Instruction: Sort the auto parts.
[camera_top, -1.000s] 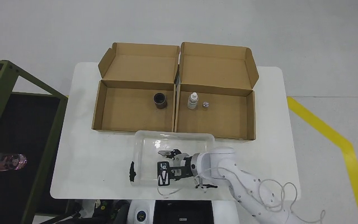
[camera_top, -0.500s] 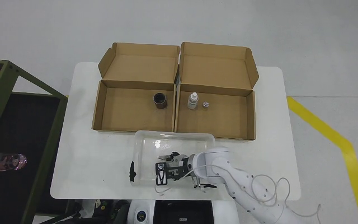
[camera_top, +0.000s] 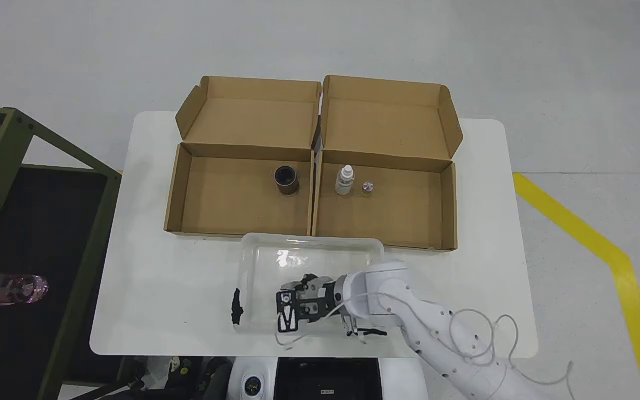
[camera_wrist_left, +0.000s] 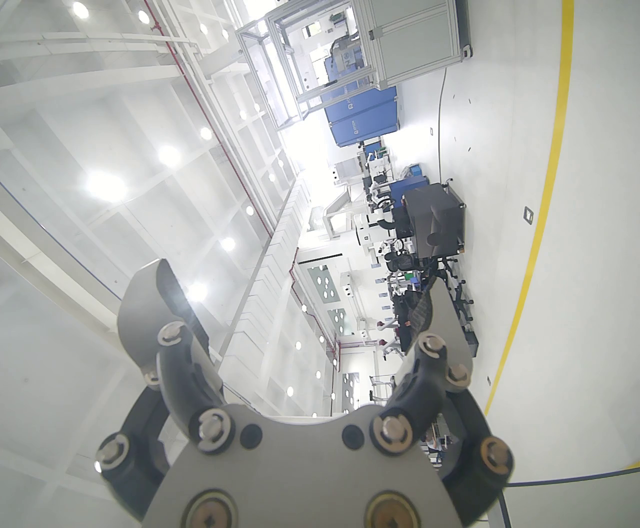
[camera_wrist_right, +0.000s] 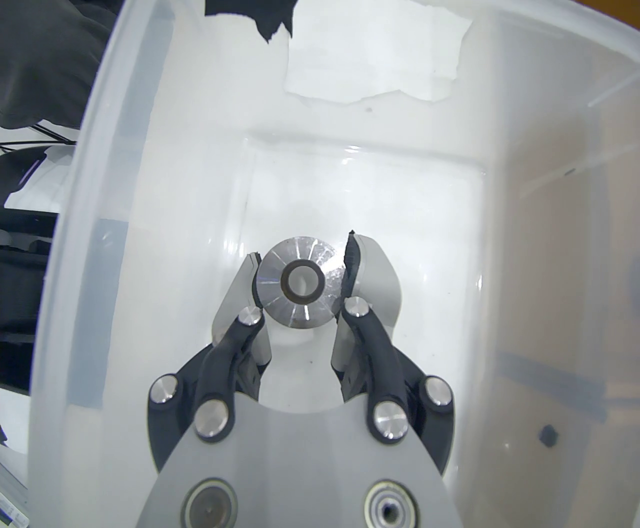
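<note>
A white table (camera_top: 180, 290) seen from above holds 2 open cardboard boxes side by side at the far side, lids folded back, and a clear plastic bin (camera_top: 310, 238) just in front of them, nearer the robot.

The left cardboard box (camera_top: 220, 205) contains 1 dark cylinder (camera_top: 287, 180) standing near its right wall. The right cardboard box (camera_top: 410, 210) contains a small white bottle (camera_top: 344, 180), upright, and just beside it a small metal piece (camera_top: 367, 186).

The right gripper (camera_top: 292, 305) is inside the bin, at its left front part. Its wrist view shows the right gripper (camera_wrist_right: 302, 265) pinching a round silver metal part (camera_wrist_right: 300, 312) with a dark-ringed hole through its centre. 1 finger pad presses each side of the part, which sits low in the bin, though whether it touches the floor cannot be told.

The left gripper (camera_wrist_left: 297, 280) points up toward a bright hall ceiling, its 2 fingers spread wide with nothing between them.

A small black scrap (camera_top: 237, 305) is stuck on the bin's left wall.
</note>
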